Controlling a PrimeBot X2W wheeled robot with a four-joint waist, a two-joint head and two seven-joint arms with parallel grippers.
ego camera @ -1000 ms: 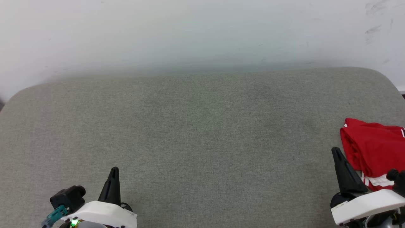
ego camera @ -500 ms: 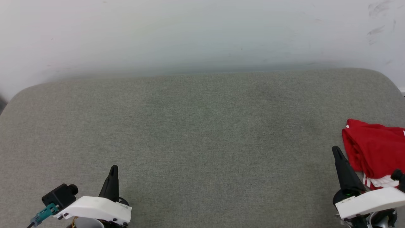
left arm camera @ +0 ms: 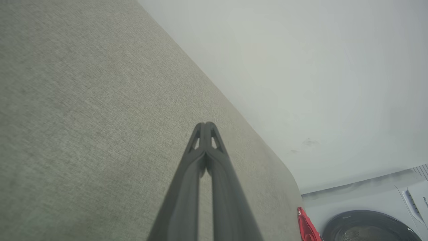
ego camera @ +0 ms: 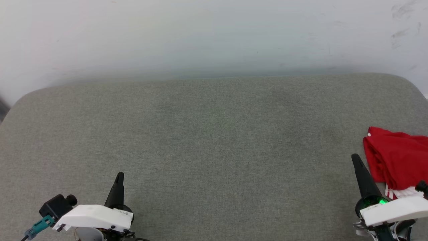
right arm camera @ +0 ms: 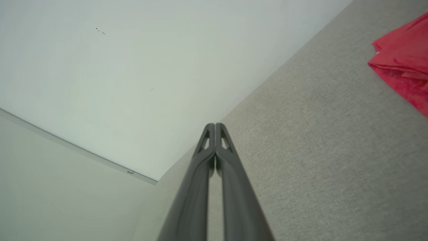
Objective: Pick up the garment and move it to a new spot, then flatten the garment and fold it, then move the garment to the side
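Note:
The garment (ego camera: 398, 157) is a red bundle with a strip of white and red trim at its near edge, lying folded at the far right of the grey cushioned surface (ego camera: 207, 134). In the right wrist view the garment (right arm camera: 404, 60) sits at the upper right; in the left wrist view the garment (left arm camera: 306, 227) is a small red sliver at the bottom. My right gripper (ego camera: 355, 157) is shut and empty, just left of the garment and apart from it. My left gripper (ego camera: 120, 174) is shut and empty at the lower left. The fingertips meet in both wrist views (left arm camera: 205, 124) (right arm camera: 215, 124).
A pale wall (ego camera: 214, 36) rises right behind the grey surface. The surface has rounded far corners. A dark round appliance door (left arm camera: 364, 227) with a white machine beside it shows past the surface's right end in the left wrist view.
The head view has shifted a little, so the surface and garment sit slightly lower. Both grippers have turned but barely moved from their places, and both stay shut.

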